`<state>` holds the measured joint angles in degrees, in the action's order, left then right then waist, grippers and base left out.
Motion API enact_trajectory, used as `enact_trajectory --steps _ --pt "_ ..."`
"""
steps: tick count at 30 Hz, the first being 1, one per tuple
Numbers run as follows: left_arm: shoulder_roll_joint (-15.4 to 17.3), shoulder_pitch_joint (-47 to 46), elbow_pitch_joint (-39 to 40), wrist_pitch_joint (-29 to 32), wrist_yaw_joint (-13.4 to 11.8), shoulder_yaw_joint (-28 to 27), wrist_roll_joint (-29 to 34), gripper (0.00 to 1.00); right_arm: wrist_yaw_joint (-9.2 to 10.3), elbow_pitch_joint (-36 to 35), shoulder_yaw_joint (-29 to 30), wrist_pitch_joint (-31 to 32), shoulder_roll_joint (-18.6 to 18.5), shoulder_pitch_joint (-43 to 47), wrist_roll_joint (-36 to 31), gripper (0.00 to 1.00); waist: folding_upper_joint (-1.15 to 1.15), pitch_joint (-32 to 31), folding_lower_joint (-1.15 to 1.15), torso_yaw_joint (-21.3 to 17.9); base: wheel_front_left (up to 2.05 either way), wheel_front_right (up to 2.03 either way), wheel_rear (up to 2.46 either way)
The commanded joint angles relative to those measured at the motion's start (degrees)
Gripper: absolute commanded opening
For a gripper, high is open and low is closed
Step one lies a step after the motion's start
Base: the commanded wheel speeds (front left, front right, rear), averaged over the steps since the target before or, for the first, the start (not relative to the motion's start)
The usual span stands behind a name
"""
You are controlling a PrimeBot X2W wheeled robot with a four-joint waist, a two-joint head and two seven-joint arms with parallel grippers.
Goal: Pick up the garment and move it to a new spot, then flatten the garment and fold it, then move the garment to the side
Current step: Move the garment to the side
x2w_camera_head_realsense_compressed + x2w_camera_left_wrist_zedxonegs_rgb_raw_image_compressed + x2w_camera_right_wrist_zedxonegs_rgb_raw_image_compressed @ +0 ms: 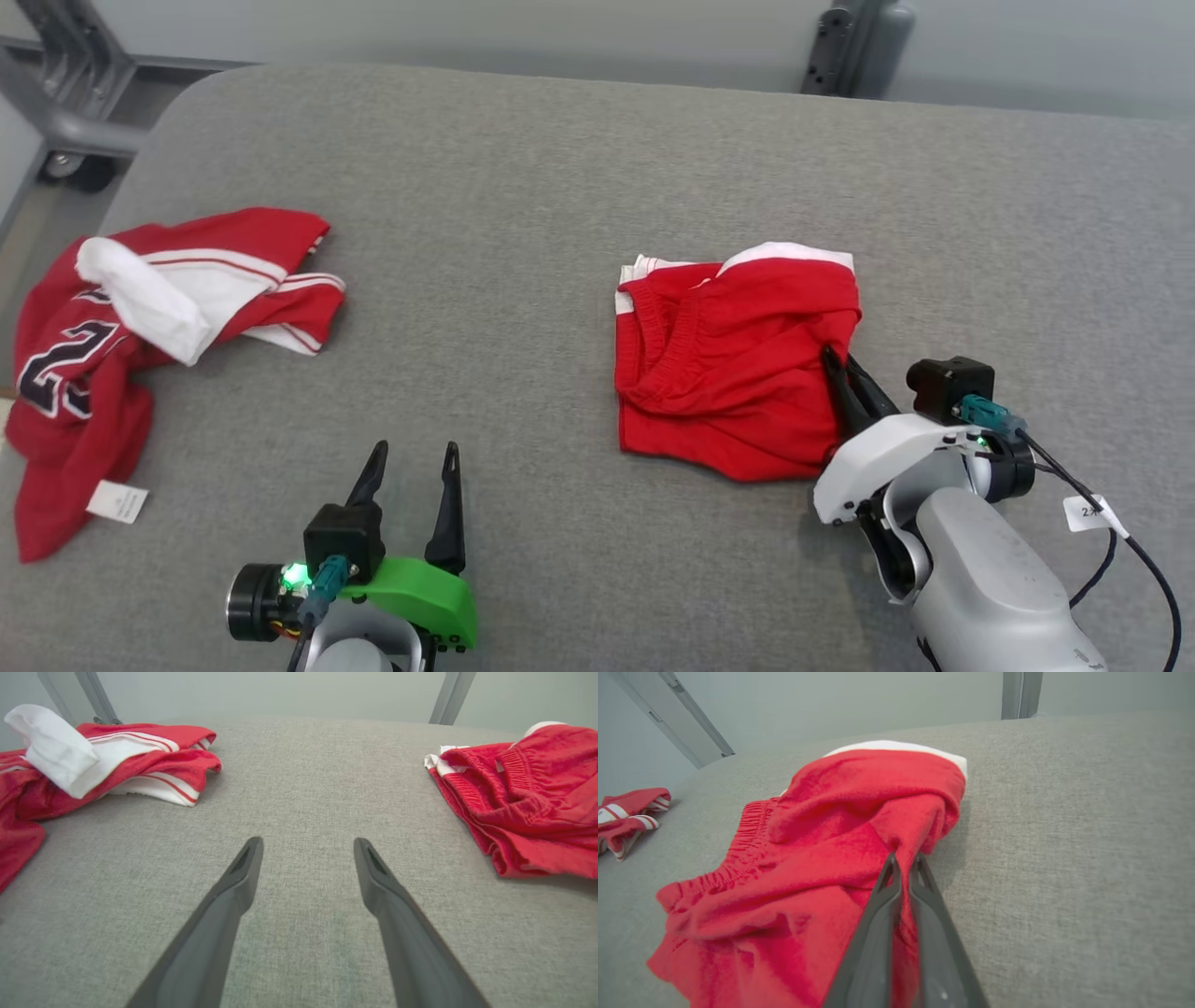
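Clenched right claw [905, 861] pinches a fold at the right edge of the red shorts [728, 373], which lie folded right of centre on the grey worktop [523, 187]. I judge the move to the side is in hand: I should go slowly and straight, keeping the cloth low on the table so the fold holds, since the pinch looks thin and could slip. Left claw [416, 453] hovers released near me; a red numbered jersey [84, 373] lies crumpled far left.
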<state>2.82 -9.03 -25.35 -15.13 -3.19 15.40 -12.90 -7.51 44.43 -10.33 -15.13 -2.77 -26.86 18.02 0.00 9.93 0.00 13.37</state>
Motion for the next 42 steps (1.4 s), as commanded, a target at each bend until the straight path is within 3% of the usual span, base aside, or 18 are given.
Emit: enact_trajectory --steps 1,13,23,28,33,42 --pt "0.16 -1.13 0.12 -0.01 0.29 -0.08 0.90 1.00 0.05 -0.37 -0.01 0.00 -0.26 0.66 0.20 0.00 0.00 -0.83 0.00 -9.53 0.00 0.00 0.00" --pt "0.19 -4.29 -0.25 -0.01 1.69 0.13 2.57 1.00 0.05 -1.85 -1.58 0.00 -0.18 -0.09 2.37 0.00 0.00 1.23 0.00 -30.99 0.00 0.00 0.00" --pt "0.25 -6.25 -1.31 -0.01 2.87 0.37 4.44 1.00 0.04 -3.21 -4.46 0.00 -0.12 0.68 4.88 0.00 0.00 3.07 0.00 -41.99 0.00 0.00 0.00" --pt "0.26 -7.29 -1.83 -0.01 3.57 0.45 5.23 1.00 0.04 -2.68 -4.27 0.00 -0.13 -0.19 3.74 0.00 0.00 4.67 0.00 -42.60 0.00 0.00 0.00" --pt "0.28 -8.26 -2.08 -0.01 4.02 0.60 6.25 1.00 0.05 -1.08 -2.71 0.00 -1.20 -2.61 0.52 0.00 0.00 6.51 0.00 -40.01 0.00 0.00 0.00" --pt "0.26 -9.71 -1.71 -0.01 4.53 0.09 8.22 1.00 0.05 3.85 2.04 -0.01 -9.16 -10.05 -5.00 0.00 0.00 9.81 0.00 -32.59 0.00 0.00 0.00"
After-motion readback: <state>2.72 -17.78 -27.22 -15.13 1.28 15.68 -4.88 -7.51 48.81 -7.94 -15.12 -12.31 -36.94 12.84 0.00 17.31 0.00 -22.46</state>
